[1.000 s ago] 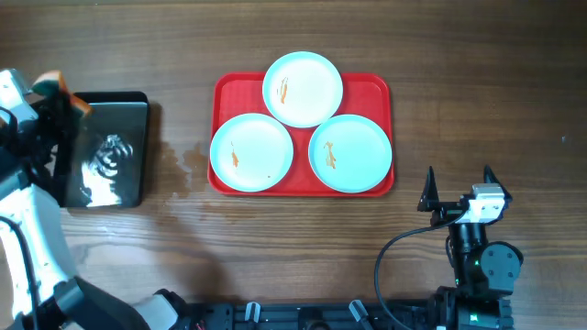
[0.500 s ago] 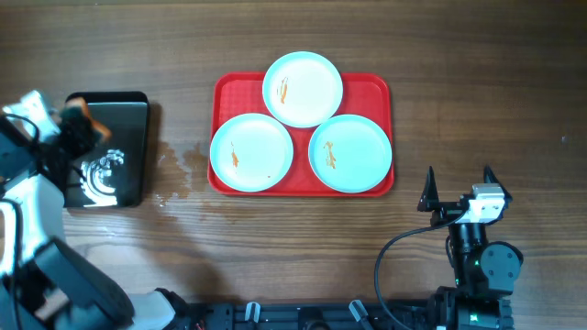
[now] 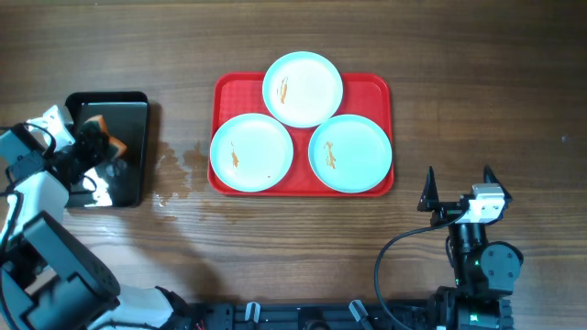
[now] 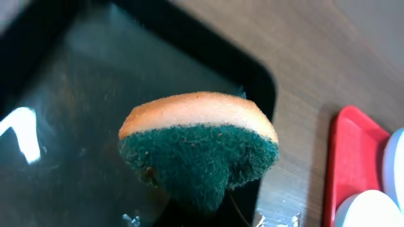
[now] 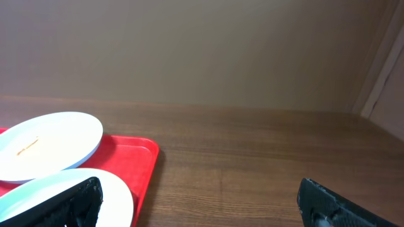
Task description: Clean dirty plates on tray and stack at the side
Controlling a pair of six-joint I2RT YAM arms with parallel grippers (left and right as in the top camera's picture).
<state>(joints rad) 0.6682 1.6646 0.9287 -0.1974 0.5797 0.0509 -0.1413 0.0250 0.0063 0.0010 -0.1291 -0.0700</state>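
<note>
A large red rectangular plastic tray (image 3: 229,92) with rounded corners and a raised rim lies near the middle of the brown wooden desk (image 3: 477,73), a little toward the far edge. On it sit 3 round shallow pale mint-white plates in a triangle. The far plate (image 3: 303,88) overhangs the tray's far rim. The near-left plate (image 3: 251,151) and the near-right plate (image 3: 349,152) lie side by side along its near rim. Each of the 3 carries a small orange smear. The far plate's near edge meets the other 2; whether it rests on them I cannot tell.

By the desk's left edge, the left gripper (image 3: 96,151) is over a small glossy black rectangular tray (image 3: 128,115), clenched on a sponge (image 4: 199,148) with an orange foam layer and a dark green scouring face. In the left wrist view the sponge hangs above the black tray's shiny floor, orange side up, and the dark fingertips show at the bottom edge. Wet patches (image 3: 179,165) mark the wood between the black tray and the red one.

The right gripper (image 3: 459,186) stands toward the near-right corner, apart from the red tray, its jaws spread wide and holding nothing, with its dark fingertips (image 5: 69,202) pointing toward the far edge.
</note>
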